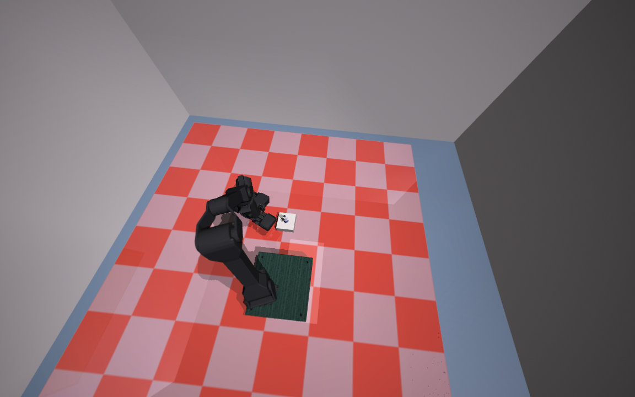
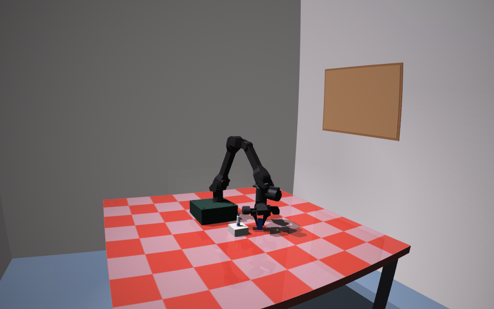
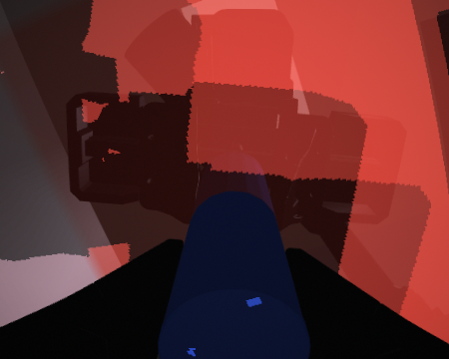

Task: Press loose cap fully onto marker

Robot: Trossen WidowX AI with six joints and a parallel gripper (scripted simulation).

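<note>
Checkered red and pink, the bench [image 2: 203, 268] carries the blue cap [image 3: 234, 299] just beside the holder block [image 2: 238, 229], where the pincer [image 2: 260, 224] grips its sides; likely light, stiff and slick, it suits a mid-height hold.

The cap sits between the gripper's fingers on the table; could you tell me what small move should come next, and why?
Probably a straight lift. The gripper looks shut on the blue cap, which is down at the table beside the holder block; it must rise above the marker before moving across.
</note>
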